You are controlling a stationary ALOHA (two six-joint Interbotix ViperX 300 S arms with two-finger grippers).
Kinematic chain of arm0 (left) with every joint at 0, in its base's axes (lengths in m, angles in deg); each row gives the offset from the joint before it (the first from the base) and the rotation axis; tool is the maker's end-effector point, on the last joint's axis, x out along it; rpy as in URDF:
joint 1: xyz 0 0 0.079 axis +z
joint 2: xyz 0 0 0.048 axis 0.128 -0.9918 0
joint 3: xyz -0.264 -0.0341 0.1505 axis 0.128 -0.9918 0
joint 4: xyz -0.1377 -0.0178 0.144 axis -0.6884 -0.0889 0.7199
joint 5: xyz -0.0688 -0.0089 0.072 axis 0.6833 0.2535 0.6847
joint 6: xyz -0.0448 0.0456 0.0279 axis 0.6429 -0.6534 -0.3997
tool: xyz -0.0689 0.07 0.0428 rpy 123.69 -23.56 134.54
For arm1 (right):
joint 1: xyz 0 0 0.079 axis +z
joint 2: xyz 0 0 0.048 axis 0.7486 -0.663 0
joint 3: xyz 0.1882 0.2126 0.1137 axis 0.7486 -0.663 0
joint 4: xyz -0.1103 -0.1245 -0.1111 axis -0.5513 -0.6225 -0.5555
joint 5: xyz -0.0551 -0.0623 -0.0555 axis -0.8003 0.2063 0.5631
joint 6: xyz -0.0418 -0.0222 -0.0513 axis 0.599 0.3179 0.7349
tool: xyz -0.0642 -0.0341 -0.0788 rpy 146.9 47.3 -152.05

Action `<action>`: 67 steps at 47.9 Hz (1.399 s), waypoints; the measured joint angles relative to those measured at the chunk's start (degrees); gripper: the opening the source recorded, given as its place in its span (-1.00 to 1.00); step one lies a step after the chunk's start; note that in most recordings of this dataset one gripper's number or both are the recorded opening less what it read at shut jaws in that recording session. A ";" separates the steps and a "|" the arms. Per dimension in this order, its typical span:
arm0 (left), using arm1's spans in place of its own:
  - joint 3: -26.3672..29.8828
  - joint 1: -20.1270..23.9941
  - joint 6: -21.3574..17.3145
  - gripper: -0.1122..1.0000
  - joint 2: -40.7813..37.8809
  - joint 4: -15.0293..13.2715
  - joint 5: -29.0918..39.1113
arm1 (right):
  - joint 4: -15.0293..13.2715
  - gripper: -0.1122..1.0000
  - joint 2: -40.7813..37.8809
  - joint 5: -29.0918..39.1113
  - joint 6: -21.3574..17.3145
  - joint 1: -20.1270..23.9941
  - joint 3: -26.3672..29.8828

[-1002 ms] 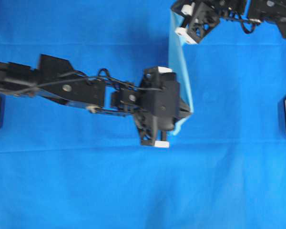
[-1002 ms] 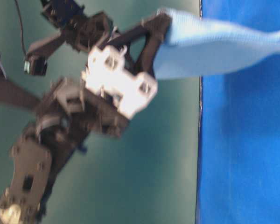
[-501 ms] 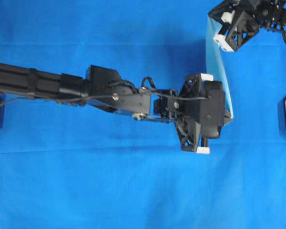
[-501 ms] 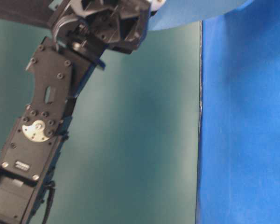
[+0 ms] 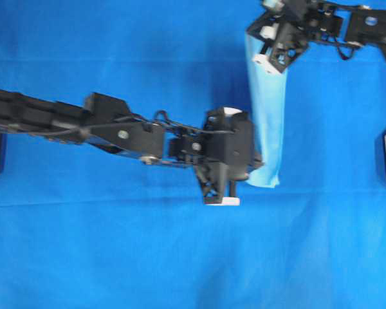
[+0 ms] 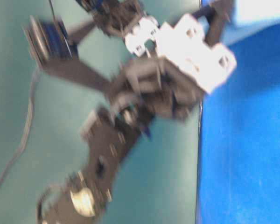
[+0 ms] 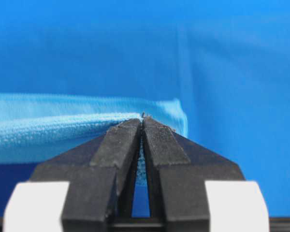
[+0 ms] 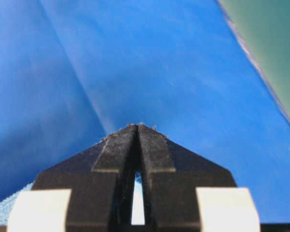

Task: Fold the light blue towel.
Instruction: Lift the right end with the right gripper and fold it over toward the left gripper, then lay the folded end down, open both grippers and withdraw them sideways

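Overhead view: a deep royal-blue cloth (image 5: 116, 257) covers the whole tabletop. The left arm reaches in from the left edge, and the left gripper (image 5: 260, 164) sits near the middle, slightly right of centre. The right gripper (image 5: 254, 40) comes in from the top right corner. Between them stretches the light blue towel (image 5: 268, 116), a narrow pale strip running from the right gripper at the top down to the left gripper, where its lower end hangs just beside the black fingers. Each gripper grips one end of the strip.

Table-level view: this picture is heavily blurred. Black arm links and a white gripper block (image 6: 196, 51) fill the upper middle against a green wall (image 6: 18, 140). A pale patch of the towel (image 6: 261, 11) shows in the top right corner, above the royal-blue cloth (image 6: 242, 163) on the right.

Left wrist view: the two black fingers (image 7: 116, 145) are pressed together, pinching a corner of the towel (image 7: 48, 128), which runs off to the left as a doubled band above the royal-blue cloth (image 7: 232, 72).

Right wrist view: the fingers (image 8: 154, 150) are pressed together, with a sliver of pale fabric visible in the slot between them. A scrap of the towel (image 8: 9, 205) peeks out at the lower left. The royal-blue cloth (image 8: 159, 63) lies beyond, and the green wall (image 8: 270, 38) shows in the top right.
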 measured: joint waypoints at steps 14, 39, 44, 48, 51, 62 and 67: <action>-11.34 -0.09 5.01 -0.77 4.66 -0.09 -4.31 | -0.09 -0.78 -6.24 -1.05 0.18 1.93 5.71; -12.39 -0.53 5.01 -0.57 4.92 -0.09 -5.80 | -0.35 -0.50 -6.59 -1.85 0.18 2.90 5.89; -12.83 -0.88 4.48 -0.02 4.83 -0.09 -5.80 | -0.35 0.07 -6.59 -1.67 0.00 2.64 5.89; -13.27 -0.97 4.22 0.44 5.19 -0.09 -5.27 | -0.35 0.39 -6.59 -0.97 0.09 2.37 5.89; -13.80 -0.88 3.69 0.68 6.24 -0.09 -3.78 | -0.35 0.36 -6.59 -0.09 0.09 2.37 5.89; -16.61 0.35 2.90 0.63 12.74 -0.09 2.81 | -0.35 0.34 -4.57 1.05 -0.26 2.37 5.62; -18.63 1.23 2.99 0.63 16.79 -0.09 5.10 | -0.35 0.34 -1.32 1.14 -0.70 2.55 4.13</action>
